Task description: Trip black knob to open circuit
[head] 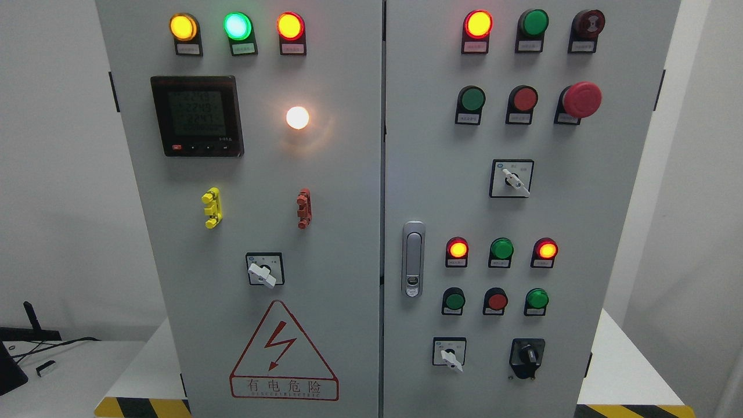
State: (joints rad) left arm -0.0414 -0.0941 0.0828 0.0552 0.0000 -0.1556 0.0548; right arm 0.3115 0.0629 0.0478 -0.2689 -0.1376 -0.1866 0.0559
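Note:
The black knob (527, 355) sits at the lower right of the grey cabinet's right door (592, 244), its pointer standing about upright. To its left is a white selector switch (450, 355) turned toward the lower right. Neither of my hands shows anywhere in the head view.
Lit red lamps (457, 249), green and red pushbuttons and a red mushroom stop button (582, 99) fill the right door. A silver door latch (413, 259) sits by the centre seam. The left door carries a meter (197, 115), indicator lamps, a white selector (263, 271) and a warning triangle (283, 354).

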